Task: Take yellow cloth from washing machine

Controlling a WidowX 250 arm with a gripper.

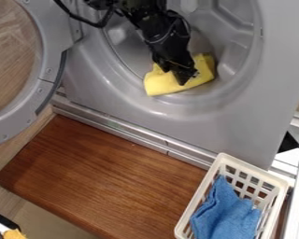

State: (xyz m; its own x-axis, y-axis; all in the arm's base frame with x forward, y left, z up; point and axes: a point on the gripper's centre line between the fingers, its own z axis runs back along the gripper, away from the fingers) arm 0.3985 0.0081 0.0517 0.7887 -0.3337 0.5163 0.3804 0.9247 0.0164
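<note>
Judging from how things lie, the task is somewhere near its middle: the door of the washing machine is swung open at the left of the frame, and the gripper is down at the yellow cloth, touching it. The cloth sits bunched at the lower edge of the drum opening, in the upper middle of the frame, so the taking out is not done. I cannot tell how far open the gripper is or whether it has hold of the fabric, as the dark tip blends together there. Left to do are a sure grip, if there is none, and a pull clear of the opening. A blue cloth lies in the white basket at lower right.
</note>
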